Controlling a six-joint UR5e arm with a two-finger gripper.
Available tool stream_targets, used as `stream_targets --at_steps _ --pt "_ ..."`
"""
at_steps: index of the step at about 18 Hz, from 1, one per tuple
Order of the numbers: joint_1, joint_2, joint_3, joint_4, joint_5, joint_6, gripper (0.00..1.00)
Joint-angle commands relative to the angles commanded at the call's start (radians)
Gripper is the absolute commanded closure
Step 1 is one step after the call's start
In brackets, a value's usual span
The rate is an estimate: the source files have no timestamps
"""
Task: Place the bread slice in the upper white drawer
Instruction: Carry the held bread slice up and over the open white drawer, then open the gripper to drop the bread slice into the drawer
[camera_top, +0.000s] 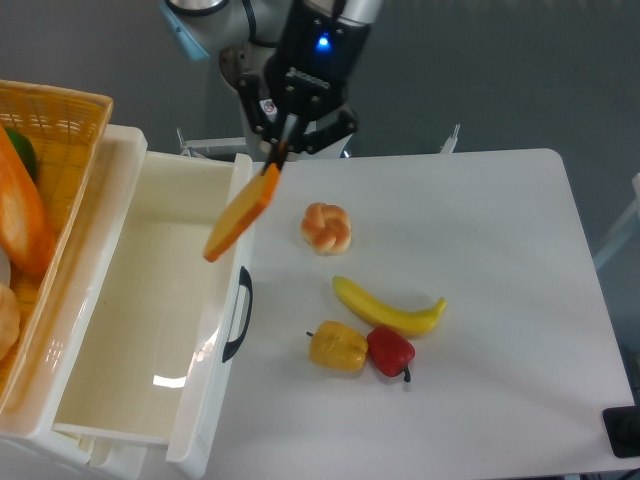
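The bread slice (242, 214) is thin, with an orange crust edge and a paler tan face. It hangs tilted from my gripper (279, 150), which is shut on its upper end. The slice is in the air over the front right wall of the upper white drawer (140, 300). That drawer stands pulled open at the left of the table, with a glossy cream interior and a black curved handle (239, 312). The inside of the drawer that shows holds nothing.
A knotted bun (326, 227), a yellow banana (388, 305), a yellow pepper (337, 346) and a red pepper (391, 351) lie on the white table right of the drawer. A yellow-orange woven basket (60, 120) with food in it stands at the far left.
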Motion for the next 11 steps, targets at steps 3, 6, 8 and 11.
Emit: stream_targets --at_steps 3,6,8,11 --pt "-0.029 -0.005 -0.008 0.005 0.002 0.002 0.95" --pt "-0.054 -0.006 -0.031 0.008 0.003 0.009 0.92" --pt "-0.060 -0.015 -0.031 0.021 0.003 0.023 0.84" --pt "-0.078 -0.025 -0.032 0.058 0.003 0.020 0.73"
